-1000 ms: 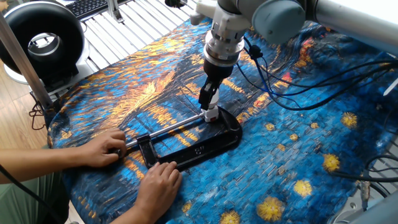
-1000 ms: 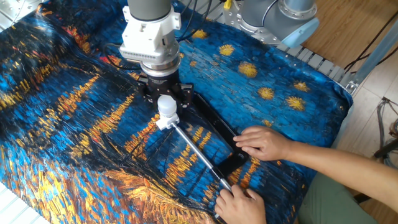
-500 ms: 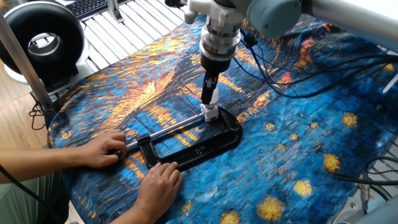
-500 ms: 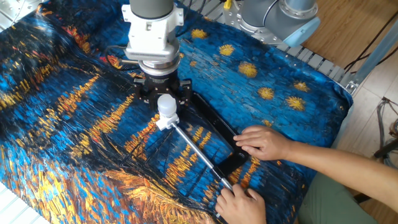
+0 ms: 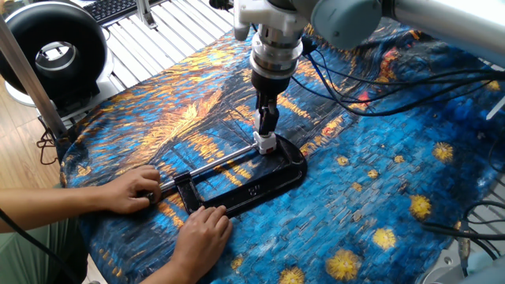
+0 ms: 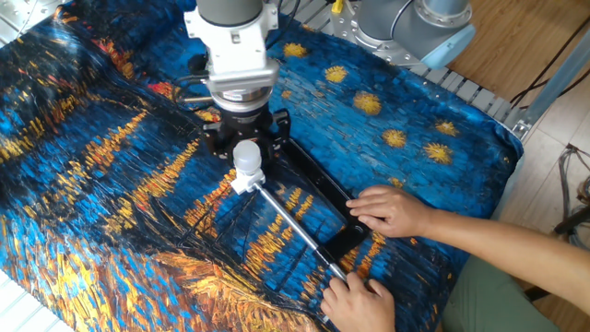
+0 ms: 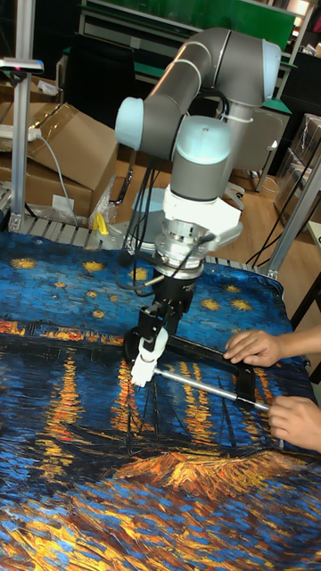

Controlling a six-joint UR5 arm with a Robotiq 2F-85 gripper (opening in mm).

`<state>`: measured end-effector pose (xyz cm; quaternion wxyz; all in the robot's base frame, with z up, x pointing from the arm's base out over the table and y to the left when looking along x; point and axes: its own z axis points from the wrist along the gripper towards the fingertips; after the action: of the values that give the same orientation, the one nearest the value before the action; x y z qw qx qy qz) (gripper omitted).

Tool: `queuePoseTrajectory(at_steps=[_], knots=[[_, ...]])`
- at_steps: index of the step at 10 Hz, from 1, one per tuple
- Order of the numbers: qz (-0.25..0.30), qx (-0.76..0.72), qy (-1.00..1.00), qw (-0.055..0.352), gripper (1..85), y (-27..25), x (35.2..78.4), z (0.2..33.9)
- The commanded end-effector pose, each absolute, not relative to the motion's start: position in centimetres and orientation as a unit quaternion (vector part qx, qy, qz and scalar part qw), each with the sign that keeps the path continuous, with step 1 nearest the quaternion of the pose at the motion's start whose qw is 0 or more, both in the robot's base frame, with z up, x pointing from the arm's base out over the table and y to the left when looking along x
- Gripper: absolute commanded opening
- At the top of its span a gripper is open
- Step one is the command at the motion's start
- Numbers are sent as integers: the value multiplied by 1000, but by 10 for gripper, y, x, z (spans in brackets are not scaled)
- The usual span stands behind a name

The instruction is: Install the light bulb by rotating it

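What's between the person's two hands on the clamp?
In the other fixed view, the clamp's black sliding jaw and steel bar lie between the upper hand and lower hand.

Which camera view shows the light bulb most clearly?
The other fixed view shows it best: the light bulb faces the camera, its dome unobstructed in front of the gripper. In one fixed view only a small white part shows under the gripper. The tall fixed view shows it small, side-on, below the gripper.
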<state>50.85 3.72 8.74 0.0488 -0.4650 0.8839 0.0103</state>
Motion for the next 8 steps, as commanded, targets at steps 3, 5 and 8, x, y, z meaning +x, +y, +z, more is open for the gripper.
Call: queuePoseTrajectory(at_steps=[3,5,8], knots=[[-25,-556,830,47,673,27,508,78],[-31,-581,812,45,673,26,509,78],[-32,-601,797,47,667,27,511,76]])
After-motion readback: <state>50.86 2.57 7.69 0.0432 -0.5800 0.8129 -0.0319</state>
